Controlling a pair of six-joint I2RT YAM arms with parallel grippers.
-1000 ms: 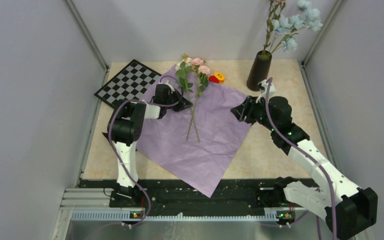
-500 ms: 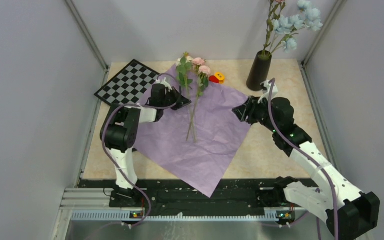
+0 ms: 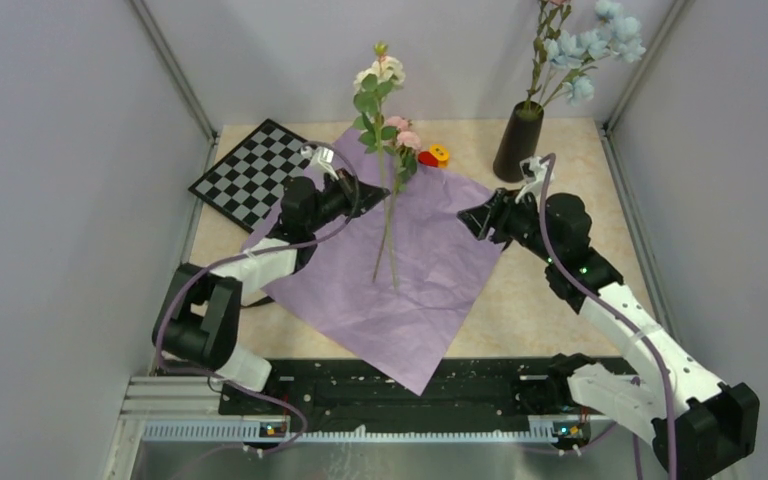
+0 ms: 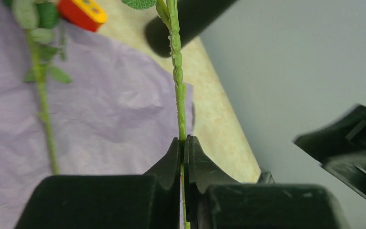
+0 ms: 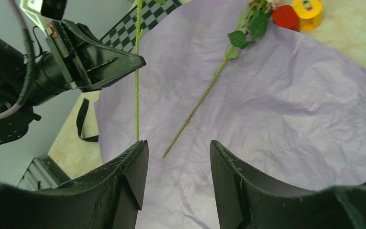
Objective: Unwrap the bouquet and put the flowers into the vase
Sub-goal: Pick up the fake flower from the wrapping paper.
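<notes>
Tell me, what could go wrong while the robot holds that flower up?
The left gripper pinches the cream-flowered stem with just its fingertips, far below the bloom, so the tall flower could wobble or slip out. The narrow vase already holds blue flowers; pushing another stem in might bump them or tip it. The vase stands beyond the right gripper, so the arms could knock together on the way.
</notes>
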